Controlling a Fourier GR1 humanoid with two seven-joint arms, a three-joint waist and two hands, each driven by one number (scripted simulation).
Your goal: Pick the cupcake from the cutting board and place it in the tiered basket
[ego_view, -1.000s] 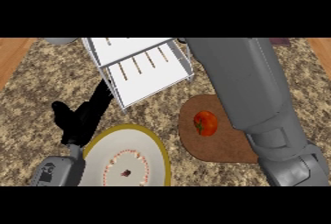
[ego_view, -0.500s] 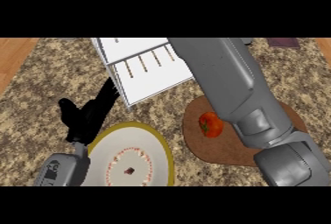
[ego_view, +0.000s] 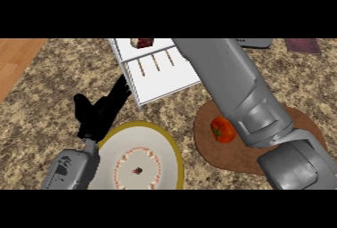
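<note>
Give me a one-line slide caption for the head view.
Right forearm stretches over the cutting board toward the tiered basket; left hand rests open beside a plate.

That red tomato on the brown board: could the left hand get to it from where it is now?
Probably not easily. The left hand rests open beside the plate, and the right forearm lies right along the tomato, partly covering it on the cutting board.

A kitchen: granite counter (ego_view: 52, 102), plate (ego_view: 168, 153), wooden cutting board (ego_view: 223, 153).
</note>
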